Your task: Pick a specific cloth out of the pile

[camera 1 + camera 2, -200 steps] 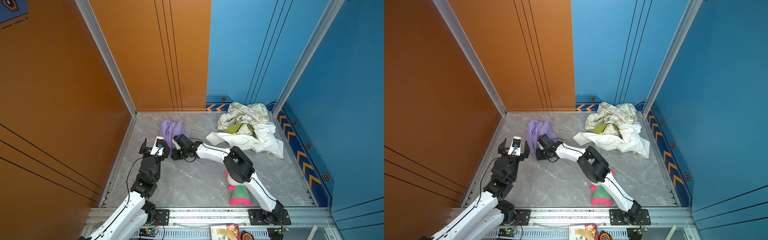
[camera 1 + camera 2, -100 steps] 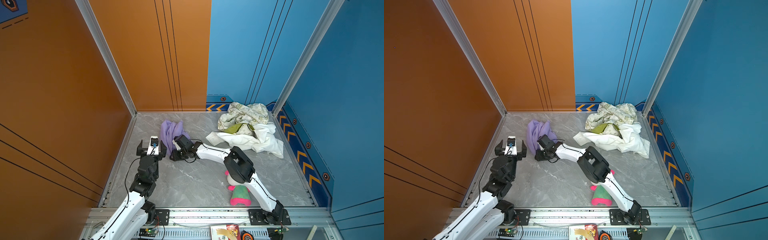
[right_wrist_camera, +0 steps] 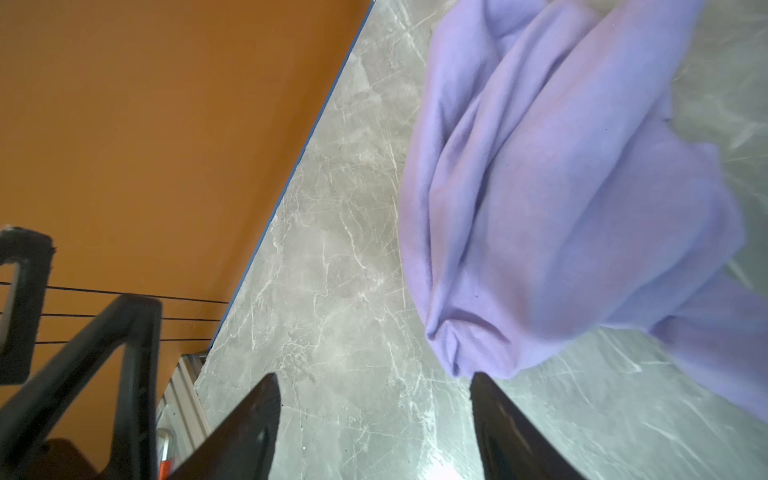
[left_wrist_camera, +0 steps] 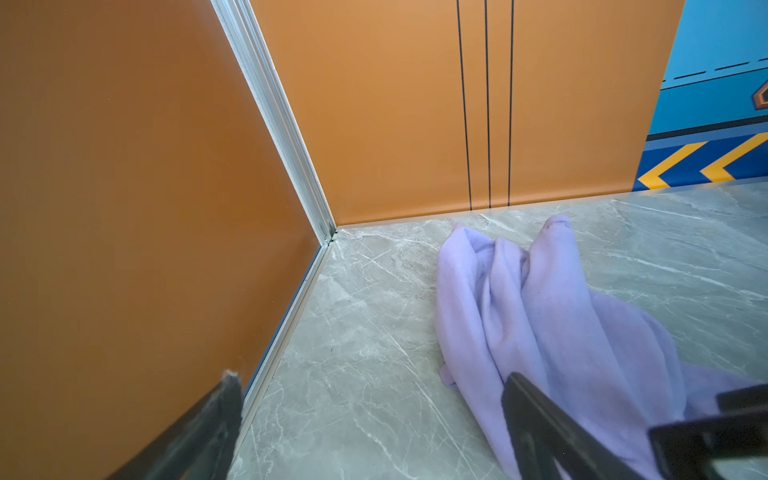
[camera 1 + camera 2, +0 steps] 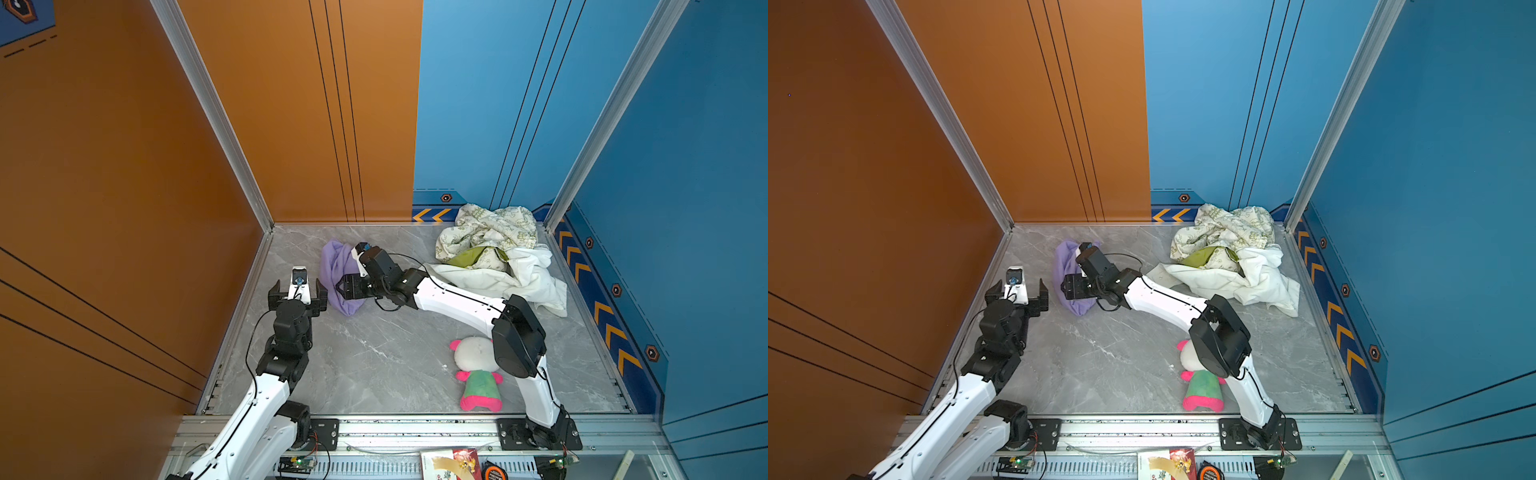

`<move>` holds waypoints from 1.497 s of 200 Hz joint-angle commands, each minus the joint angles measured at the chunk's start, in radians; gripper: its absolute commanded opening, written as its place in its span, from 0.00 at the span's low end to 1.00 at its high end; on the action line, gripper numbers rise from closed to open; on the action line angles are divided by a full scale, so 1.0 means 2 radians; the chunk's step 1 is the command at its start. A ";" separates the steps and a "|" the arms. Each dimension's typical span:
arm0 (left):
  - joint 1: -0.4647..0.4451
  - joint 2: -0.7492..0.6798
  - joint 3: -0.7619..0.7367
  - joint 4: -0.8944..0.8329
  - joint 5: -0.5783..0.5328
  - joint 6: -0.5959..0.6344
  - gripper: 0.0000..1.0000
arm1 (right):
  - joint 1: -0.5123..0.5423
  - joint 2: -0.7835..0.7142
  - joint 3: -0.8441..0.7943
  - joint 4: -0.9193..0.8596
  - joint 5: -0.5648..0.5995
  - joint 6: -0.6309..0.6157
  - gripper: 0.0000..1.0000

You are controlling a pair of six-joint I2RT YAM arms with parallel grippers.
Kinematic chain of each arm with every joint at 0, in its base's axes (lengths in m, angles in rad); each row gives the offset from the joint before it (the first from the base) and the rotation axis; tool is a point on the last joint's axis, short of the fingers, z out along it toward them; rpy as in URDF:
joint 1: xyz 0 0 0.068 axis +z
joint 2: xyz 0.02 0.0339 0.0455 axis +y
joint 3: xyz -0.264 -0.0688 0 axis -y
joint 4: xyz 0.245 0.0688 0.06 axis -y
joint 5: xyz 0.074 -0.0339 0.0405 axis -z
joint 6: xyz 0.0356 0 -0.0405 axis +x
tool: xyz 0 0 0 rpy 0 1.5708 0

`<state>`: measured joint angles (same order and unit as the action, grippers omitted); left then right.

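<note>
Marble surface (image 5: pixel 374 365) | 1 lavender cloth (image 5: pixel 336 266) far left, well apart from 1 pile (image 5: pixel 498 257) far right | 1 plush toy (image 5: pixel 478 374) near | left hand (image 5: pixel 298 286) wide open, empty | right hand (image 3: pixel 374 380) parted, empty, just beside cloth

We see the cloth (image 5: pixel 336 266), plain lavender and soft, bunched into long folds and lying slack a little out from the orange half of the back wall (image 5: pixel 374 124). The pile (image 5: pixel 498 257) sits well apart from it, close against the blue half of that wall. It is crumpled cream fabric with green print, an olive lining showing, and plain white fabric sprawled in front.
</note>
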<state>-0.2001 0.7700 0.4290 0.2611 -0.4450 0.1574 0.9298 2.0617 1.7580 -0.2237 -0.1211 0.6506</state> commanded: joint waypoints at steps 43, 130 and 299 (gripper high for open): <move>0.025 0.080 0.059 -0.062 0.147 -0.055 0.98 | -0.026 -0.126 -0.092 0.062 0.123 -0.045 0.79; 0.033 0.215 0.118 -0.097 0.234 -0.117 0.74 | -0.085 -0.231 -0.213 0.108 0.131 -0.039 0.83; 0.012 0.431 0.262 -0.323 0.205 -0.152 0.28 | -0.127 -0.281 -0.282 0.124 0.114 -0.026 0.86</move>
<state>-0.1925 1.5902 0.9112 -0.2520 0.0048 -0.1471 0.7002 1.5208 1.2087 -0.0021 0.1139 0.5838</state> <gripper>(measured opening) 0.357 0.862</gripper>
